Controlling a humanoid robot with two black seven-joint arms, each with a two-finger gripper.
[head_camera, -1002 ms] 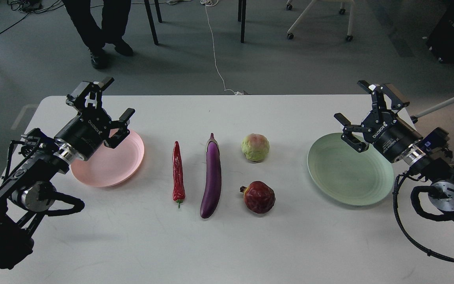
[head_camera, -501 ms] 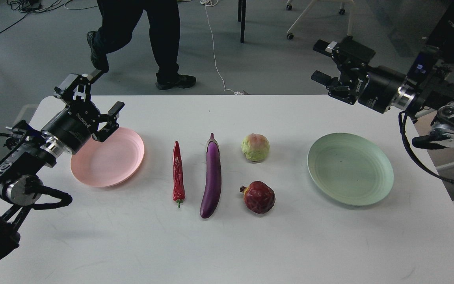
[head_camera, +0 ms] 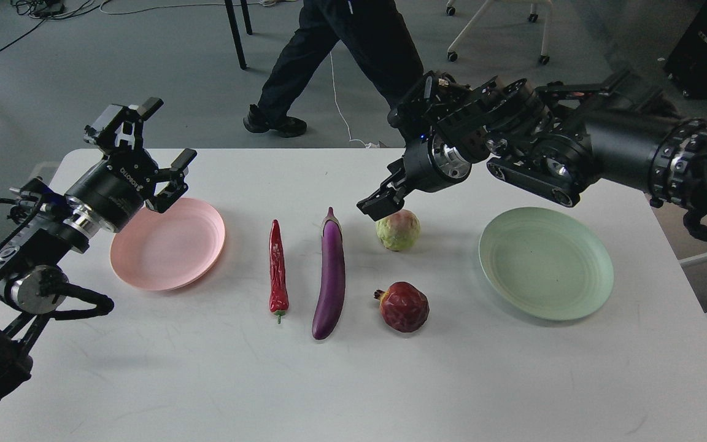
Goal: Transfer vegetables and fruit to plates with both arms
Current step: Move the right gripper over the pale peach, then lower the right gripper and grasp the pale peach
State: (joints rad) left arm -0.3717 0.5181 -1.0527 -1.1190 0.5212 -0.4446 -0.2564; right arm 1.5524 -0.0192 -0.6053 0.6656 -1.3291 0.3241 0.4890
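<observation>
A red chili pepper [head_camera: 277, 270], a purple eggplant [head_camera: 331, 276], a yellow-green fruit [head_camera: 398, 231] and a dark red pomegranate [head_camera: 404, 307] lie mid-table. A pink plate [head_camera: 169, 252] sits at the left and a green plate [head_camera: 545, 264] at the right; both are empty. My left gripper [head_camera: 174, 130] is open and empty, above the pink plate's far left rim. My right gripper [head_camera: 377, 207] reaches across from the right and hangs just left of and above the yellow-green fruit, seen side-on, so its fingers cannot be told apart.
The white table [head_camera: 353, 380] has its far edge just behind the grippers. A person [head_camera: 353, 37] walks across the floor beyond it. Chair and table legs [head_camera: 237, 31] stand farther back. My right arm [head_camera: 574, 147] spans above the green plate's far side.
My right arm has swung from the far right to the left and down, bringing its gripper next to the yellow-green fruit. My left gripper has barely moved. The person has walked rightward.
</observation>
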